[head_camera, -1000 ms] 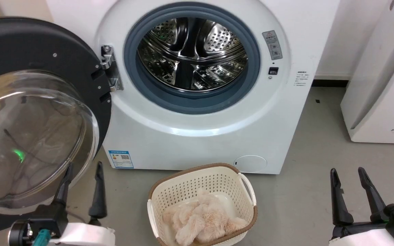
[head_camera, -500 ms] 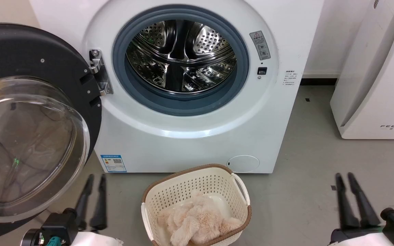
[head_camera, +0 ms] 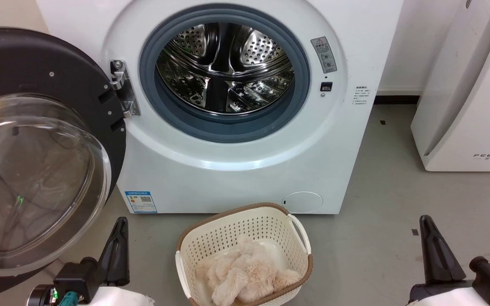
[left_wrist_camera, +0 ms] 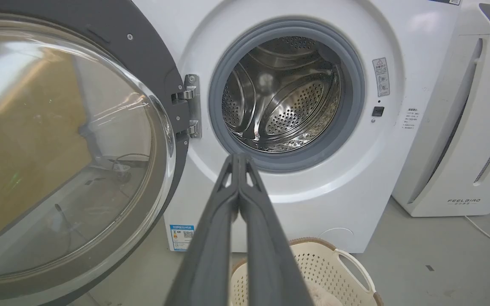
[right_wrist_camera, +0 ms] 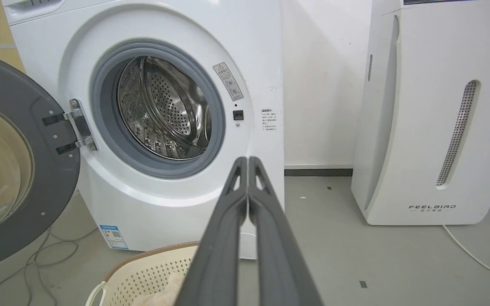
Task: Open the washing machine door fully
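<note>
The washing machine door (head_camera: 36, 63) stands swung wide to the left on its metal hinge (head_camera: 121, 87), its black disc and bulging clear glass bowl (head_camera: 32, 178) facing me. It also shows in the left wrist view as the door (left_wrist_camera: 155, 72) and in the right wrist view as the door (right_wrist_camera: 36, 170). The steel drum (head_camera: 223, 63) lies exposed inside its grey rubber ring. My left gripper (head_camera: 119, 225) sits low beside the door's lower edge, shut and holding nothing, fingers together (left_wrist_camera: 238, 159). My right gripper (head_camera: 427, 223) is low at the right, shut on nothing (right_wrist_camera: 248, 161).
A cream basket (head_camera: 296, 231) with pale fluffy laundry (head_camera: 245, 276) stands on the grey floor in front of the machine. A white air purifier (head_camera: 470, 85) stands to the right, with a cable on the floor. Cables lie on the floor under the door (right_wrist_camera: 49, 250).
Both grippers went from open to shut, fingers now pressed together. The camera shifted slightly between the earliest frame and now. The door stays where it was.
</note>
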